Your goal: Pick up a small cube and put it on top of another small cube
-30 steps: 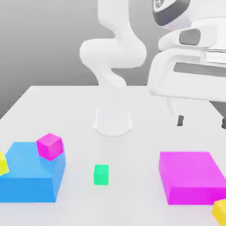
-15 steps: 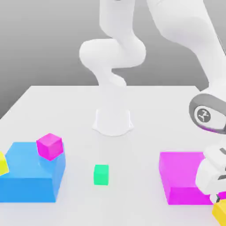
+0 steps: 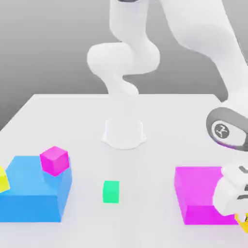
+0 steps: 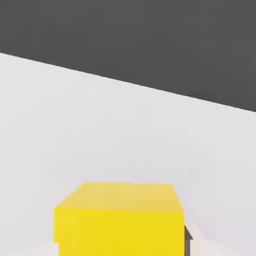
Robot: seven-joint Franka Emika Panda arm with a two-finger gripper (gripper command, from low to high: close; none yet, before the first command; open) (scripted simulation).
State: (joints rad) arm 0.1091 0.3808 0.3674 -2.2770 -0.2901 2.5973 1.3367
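Observation:
The small golden-yellow cube [image 4: 120,220] is held a little above the white table between my fingers [image 4: 196,243]. In the exterior view only a sliver of this cube [image 3: 242,221] shows at the bottom right, under my hand. My gripper [image 3: 239,219] is a little above the table there, shut on the cube, just in front of the flat magenta block [image 3: 196,191]. The small mint-green cube [image 3: 111,191] stands alone on the table toward the exterior view's left, well apart from my hand.
A flat blue block [image 3: 26,196] lies at the exterior view's left with a small magenta cube [image 3: 54,160] on it and a lemon-yellow cube [image 3: 2,179] at its left edge. My arm's base [image 3: 124,133] stands at the table's back middle.
My hand came down from high over the table to the yellow cube at the bottom right, then sank a little further, and the fingers closed on the cube.

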